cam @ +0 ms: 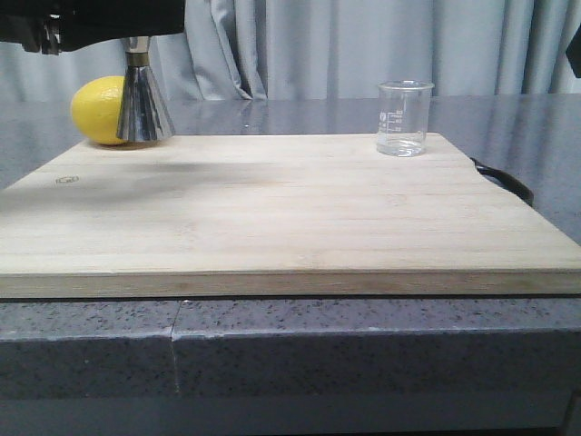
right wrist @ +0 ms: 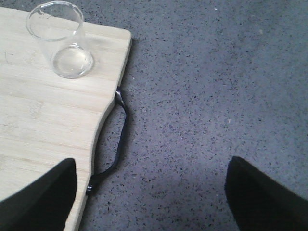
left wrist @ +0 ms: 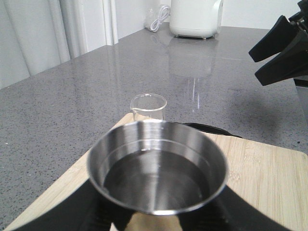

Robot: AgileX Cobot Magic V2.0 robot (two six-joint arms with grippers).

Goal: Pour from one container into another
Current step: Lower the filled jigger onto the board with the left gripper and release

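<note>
The steel jigger [cam: 145,104] stands upright over the board's far left corner, with my left gripper [cam: 136,38] shut on its upper part. In the left wrist view its top cup [left wrist: 156,168] looks empty, with dark fingers [left wrist: 86,211] on both sides. I cannot tell whether its base touches the board. The clear glass beaker [cam: 404,118] stands upright near the board's far right corner and looks empty; it also shows beyond the jigger [left wrist: 148,107]. My right gripper [right wrist: 151,197] hangs open over the counter beside the board, apart from the beaker [right wrist: 61,38].
A yellow lemon [cam: 100,111] lies right behind the jigger. The wooden cutting board [cam: 290,227] has a black loop handle [right wrist: 118,139] on its right side. A white appliance [left wrist: 195,17] stands far back on the grey counter [right wrist: 216,96]. Curtains hang behind.
</note>
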